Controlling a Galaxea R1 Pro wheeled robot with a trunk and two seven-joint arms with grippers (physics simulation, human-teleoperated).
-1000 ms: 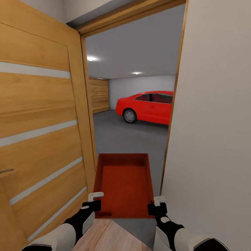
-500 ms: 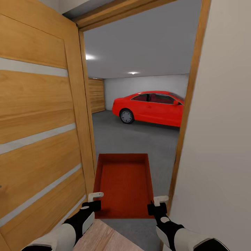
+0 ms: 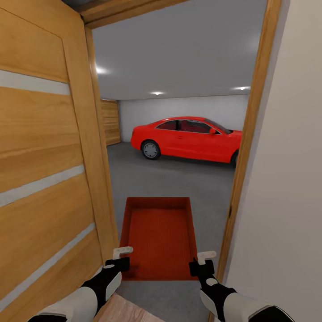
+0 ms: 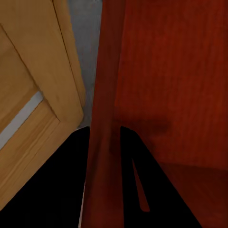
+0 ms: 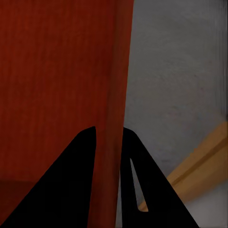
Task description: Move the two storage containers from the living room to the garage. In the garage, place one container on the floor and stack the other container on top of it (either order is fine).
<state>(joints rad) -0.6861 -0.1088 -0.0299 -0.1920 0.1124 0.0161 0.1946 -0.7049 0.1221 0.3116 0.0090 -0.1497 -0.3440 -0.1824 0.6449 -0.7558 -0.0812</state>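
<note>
Left gripper (image 3: 120,258) is clamped on the left long wall of the storage container (image 3: 158,235), near its rear corner; in the left wrist view the two dark fingers (image 4: 61,180) straddle that thin wall, one inside the bin, one outside. Right gripper (image 3: 202,263) pinches the opposite long wall the same way, its fingers (image 5: 71,180) bracketing the rim in the right wrist view. Two-sided grip near the rear end likely serves to keep the open bin level and its long axis pointing forward, so its narrow width goes through first. Container is carried low ahead of the trunk, interior ribbed and empty, hanging in the doorway between the open wooden door (image 3: 44,170) on the left and the door frame (image 3: 243,161) on the right, close to both. Clearance looks tight; the left wall passes just beside the door edge. Under and beyond the bin: grey concrete floor (image 3: 179,179) of the garage, red car (image 3: 190,138) well back. A strip of wood planking (image 3: 129,311) shows near the arms, so the base is judged at the threshold, set-down not yet begun.
</note>
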